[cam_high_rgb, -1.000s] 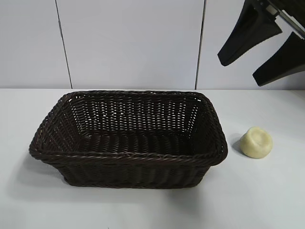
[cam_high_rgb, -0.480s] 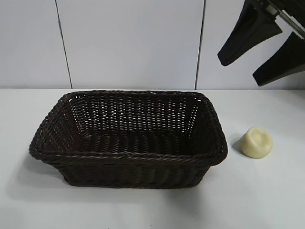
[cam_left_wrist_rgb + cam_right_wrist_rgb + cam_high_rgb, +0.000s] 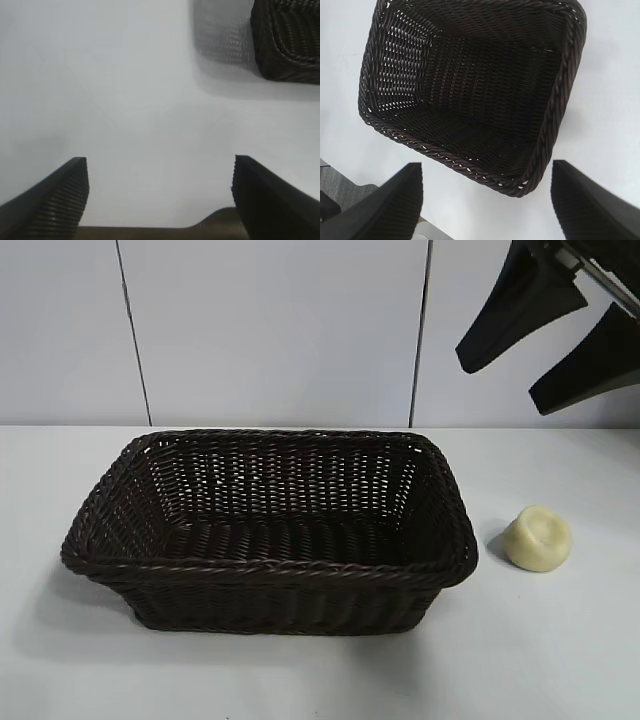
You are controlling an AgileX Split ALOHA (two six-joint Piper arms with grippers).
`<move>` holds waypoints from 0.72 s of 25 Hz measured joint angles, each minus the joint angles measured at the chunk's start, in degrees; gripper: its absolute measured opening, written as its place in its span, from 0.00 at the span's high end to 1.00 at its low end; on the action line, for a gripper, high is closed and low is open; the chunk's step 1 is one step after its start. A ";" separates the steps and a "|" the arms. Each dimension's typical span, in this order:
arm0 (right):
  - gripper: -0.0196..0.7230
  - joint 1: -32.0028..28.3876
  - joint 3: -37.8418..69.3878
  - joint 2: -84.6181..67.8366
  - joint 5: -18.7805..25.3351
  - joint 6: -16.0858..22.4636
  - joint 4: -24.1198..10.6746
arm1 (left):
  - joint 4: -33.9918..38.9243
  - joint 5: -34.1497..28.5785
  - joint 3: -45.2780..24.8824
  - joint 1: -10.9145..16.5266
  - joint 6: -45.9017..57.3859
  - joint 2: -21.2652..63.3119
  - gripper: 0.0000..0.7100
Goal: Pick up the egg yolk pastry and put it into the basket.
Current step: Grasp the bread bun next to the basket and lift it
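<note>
I can read no text, label, brand, number or sign on anything before me, neither on the basket [image 3: 270, 530], nor on the egg yolk pastry [image 3: 538, 538], nor on the table [image 3: 540, 660].

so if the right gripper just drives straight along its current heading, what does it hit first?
Probably the basket: in its wrist view the open right gripper has it filling the line ahead, most likely near rim or inside floor. The egg yolk pastry sits off that line. Depth is uncertain.
</note>
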State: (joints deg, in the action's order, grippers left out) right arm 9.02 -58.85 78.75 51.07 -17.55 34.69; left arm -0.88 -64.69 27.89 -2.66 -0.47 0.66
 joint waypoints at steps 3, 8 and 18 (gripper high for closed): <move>0.26 0.00 -0.22 0.00 -0.04 1.85 -3.24 | 0.00 0.00 0.00 0.00 0.00 0.05 0.20; 0.15 -0.03 -0.22 0.00 -0.04 7.26 -12.86 | 0.00 0.00 0.00 0.00 0.00 0.05 0.20; 0.13 -11.17 -0.22 3.69 -3.71 15.24 -22.77 | 0.00 0.00 0.00 0.00 0.00 0.05 0.20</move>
State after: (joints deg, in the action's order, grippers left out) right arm -2.15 -59.07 82.43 47.36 -2.32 11.92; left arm -0.88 -64.69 27.89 -2.66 -0.47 0.70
